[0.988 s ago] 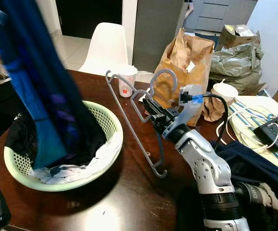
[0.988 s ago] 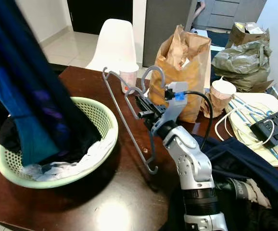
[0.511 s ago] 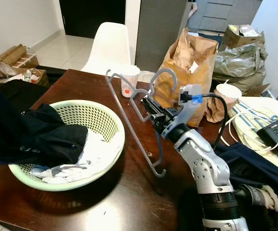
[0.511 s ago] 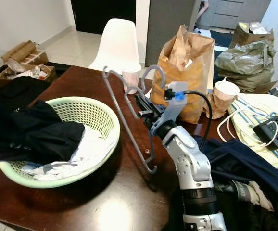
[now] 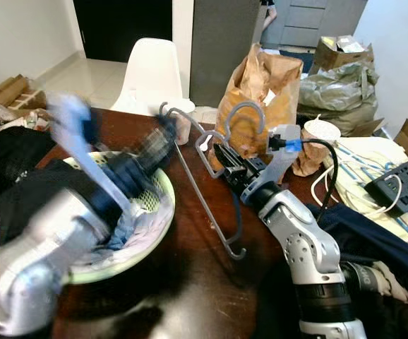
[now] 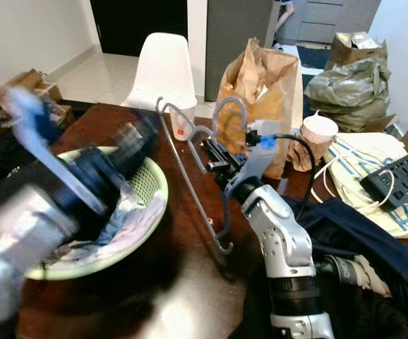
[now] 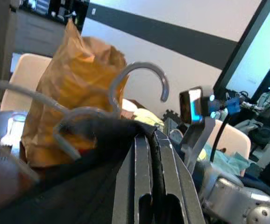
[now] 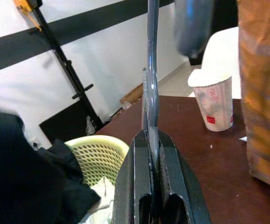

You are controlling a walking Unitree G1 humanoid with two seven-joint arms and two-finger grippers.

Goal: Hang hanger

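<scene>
My right gripper (image 5: 222, 154) is shut on a grey wire hanger (image 5: 202, 201), held above the dark table with its hook (image 5: 249, 113) up near the paper bag. In the right wrist view the hanger wire (image 8: 152, 79) runs straight up from between the closed fingers (image 8: 139, 163). My left arm, blurred, crosses over the pale green laundry basket (image 5: 163, 192), and its gripper (image 5: 163, 135) is close to the hanger's upper left end. The left wrist view has that gripper (image 7: 146, 140) shut, with a dark garment (image 7: 79, 158) draped over and pinched at the fingers, facing the hook.
A brown paper bag (image 5: 264, 81) and a paper cup (image 5: 184, 128) stand just behind the hanger. A white chair (image 5: 151, 74) is past the table's far edge. A second cup (image 5: 320, 131), cables and a power strip (image 5: 394, 182) lie at right, with dark blue cloth (image 5: 373, 233).
My left arm has swung from the left of the basket down and across it toward the hanger, carrying the dark garment. The right gripper and hanger have hardly moved.
</scene>
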